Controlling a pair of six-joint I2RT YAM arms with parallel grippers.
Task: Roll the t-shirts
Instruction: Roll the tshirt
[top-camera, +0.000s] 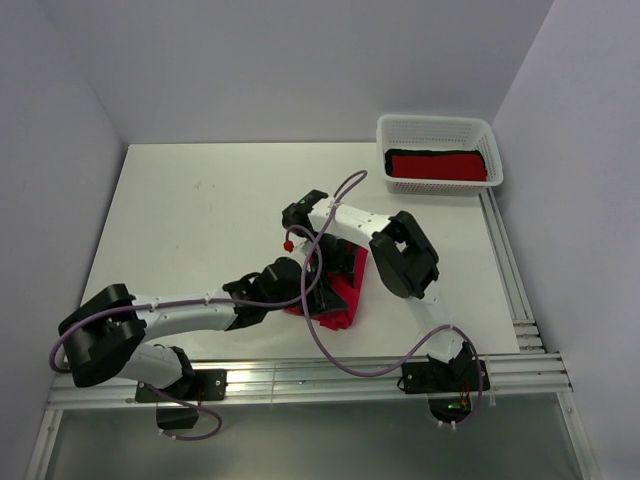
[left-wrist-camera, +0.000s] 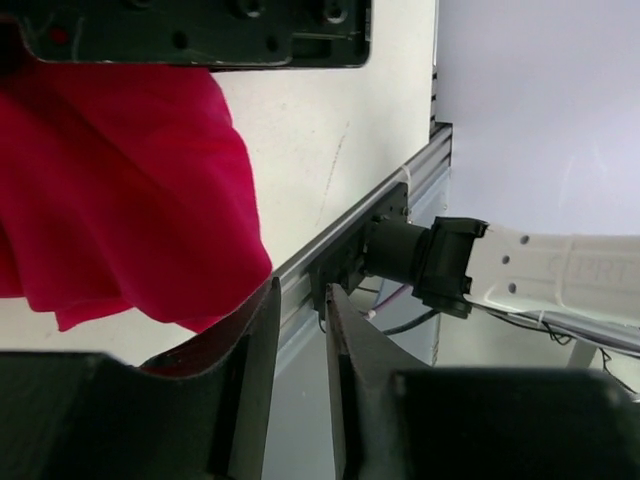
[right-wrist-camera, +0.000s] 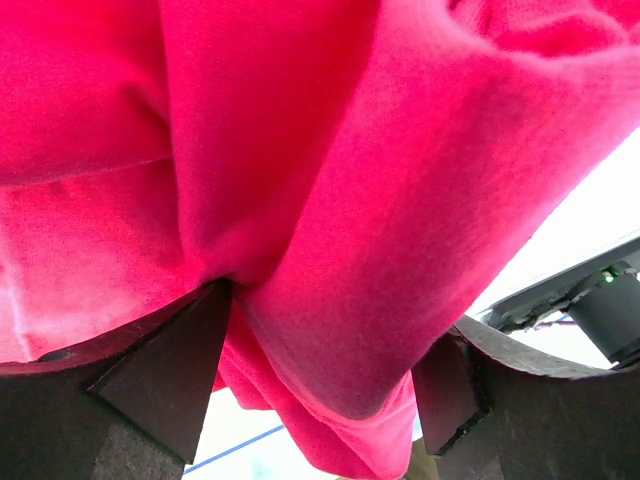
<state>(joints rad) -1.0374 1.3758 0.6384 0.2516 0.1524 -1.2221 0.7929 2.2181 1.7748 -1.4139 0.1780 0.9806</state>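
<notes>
Left gripper (left-wrist-camera: 300, 295): its jaws stand close together with a thin gap, and only the grey rail (left-wrist-camera: 345, 235) shows through that gap.
Left gripper's place: in the wrist view the fingers rise from the bottom of the frame, and the cloth lies at upper left, just beside the left-hand finger (left-wrist-camera: 258, 340).
Right gripper (right-wrist-camera: 310, 400): spread wide, with one dark finger (right-wrist-camera: 170, 375) at lower left and the other at lower right.
Right gripper's hold: a thick fold of red cloth hangs between the two fingers. The lower-left finger touches it, but whether the lower-right one presses on it cannot be told.
T-shirt on the table (top-camera: 347, 297): bright red and bunched, it sits just below the middle of the top view, where the two arms meet over it.
Second t-shirt (top-camera: 437, 166): folded flat inside the white basket (top-camera: 435, 121) at upper right.
Black cloth (top-camera: 392, 153): it peeks out around the basket's red shirt.
Table (top-camera: 200, 220): white, filling the middle of the frame.
</notes>
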